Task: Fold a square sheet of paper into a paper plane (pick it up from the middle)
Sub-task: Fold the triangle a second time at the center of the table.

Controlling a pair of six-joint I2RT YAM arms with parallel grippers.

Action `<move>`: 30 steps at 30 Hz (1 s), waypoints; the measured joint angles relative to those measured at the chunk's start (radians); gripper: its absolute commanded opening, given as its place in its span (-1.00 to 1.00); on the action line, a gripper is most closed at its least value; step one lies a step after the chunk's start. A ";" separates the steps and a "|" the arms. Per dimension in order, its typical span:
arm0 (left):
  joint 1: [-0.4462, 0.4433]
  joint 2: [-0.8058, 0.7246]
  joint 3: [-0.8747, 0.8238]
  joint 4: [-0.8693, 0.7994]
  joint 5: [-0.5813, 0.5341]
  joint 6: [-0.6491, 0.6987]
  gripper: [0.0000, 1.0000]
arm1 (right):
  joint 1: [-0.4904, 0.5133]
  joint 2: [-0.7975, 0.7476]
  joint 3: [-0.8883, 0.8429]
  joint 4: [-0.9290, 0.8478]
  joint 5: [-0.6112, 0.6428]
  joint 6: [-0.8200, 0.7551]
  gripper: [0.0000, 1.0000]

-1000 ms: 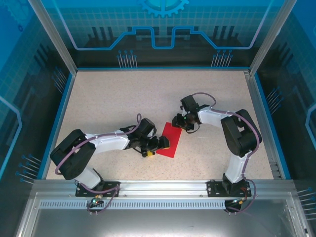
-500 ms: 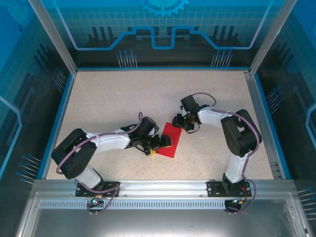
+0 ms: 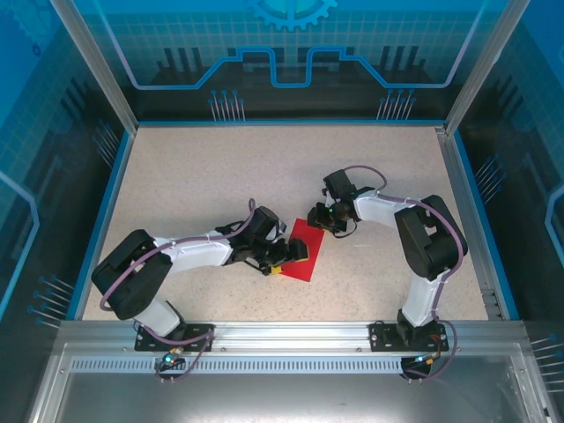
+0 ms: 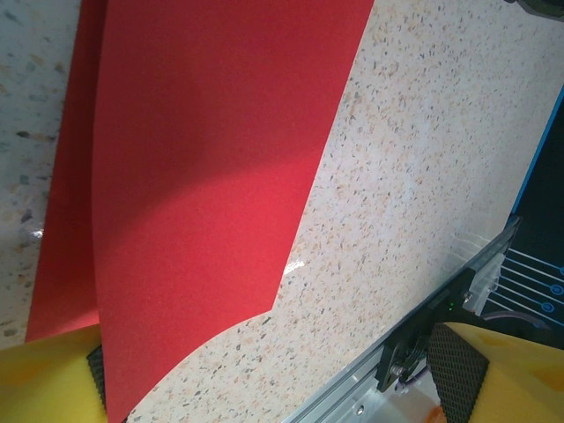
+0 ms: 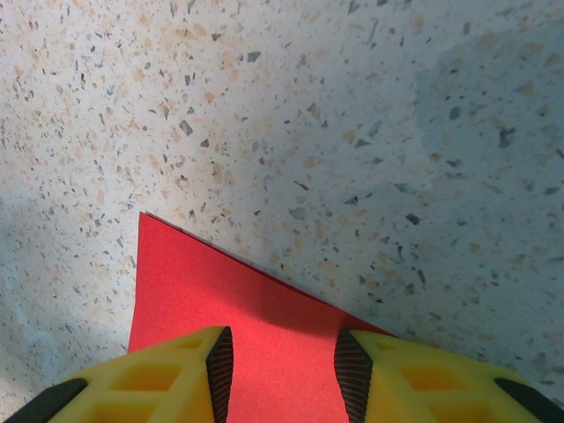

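Both white arms bend inward, wrists low; yellow-fingered left gripper (image 3: 289, 256) spread wide, yellow-fingered right gripper (image 3: 322, 220) jaws partly apart

Right claw (image 5: 278, 366) over the speckled bench (image 5: 352, 132): its two yellow fingers (image 5: 167, 374), black-padded, stand apart, with a corner of the red square sheet of paper (image 5: 203, 295) lying flat between them and reaching just beyond the tips.
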 measured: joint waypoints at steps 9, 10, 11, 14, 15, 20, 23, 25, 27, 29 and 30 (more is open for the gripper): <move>-0.012 -0.045 0.000 0.006 0.007 0.000 0.63 | 0.000 0.000 0.000 0.000 0.000 0.000 -0.20; -0.013 -0.047 0.000 0.009 0.008 0.000 0.62 | 0.000 0.000 0.000 0.000 0.000 0.000 -0.20; -0.014 -0.048 0.000 0.011 0.008 0.000 0.61 | 0.000 0.000 0.000 0.000 0.000 0.000 -0.20; -0.015 -0.048 0.001 0.018 0.008 0.000 0.58 | 0.000 0.000 0.000 0.000 0.000 0.000 -0.20; -0.015 -0.048 0.001 0.023 0.009 0.000 0.58 | 0.000 0.000 0.000 0.000 0.000 0.000 -0.20; -0.015 -0.042 0.026 0.044 0.011 0.000 0.57 | 0.000 0.000 0.000 0.000 0.000 0.000 -0.20; -0.015 -0.027 0.046 0.063 0.011 0.000 0.54 | 0.000 0.000 0.000 0.000 0.000 0.000 -0.20; -0.015 -0.010 0.055 0.074 0.010 0.001 0.49 | 0.000 0.000 0.000 0.000 0.000 0.000 -0.20; -0.015 0.009 0.062 0.074 0.006 0.003 0.43 | 0.000 0.000 0.000 0.000 -0.001 0.000 -0.20; -0.015 0.029 0.066 0.074 0.001 0.003 0.31 | -0.001 -0.003 0.000 0.000 -0.004 0.000 -0.21; -0.015 0.039 0.066 0.074 -0.004 0.003 0.23 | -0.002 -0.005 0.000 -0.001 -0.005 0.000 -0.21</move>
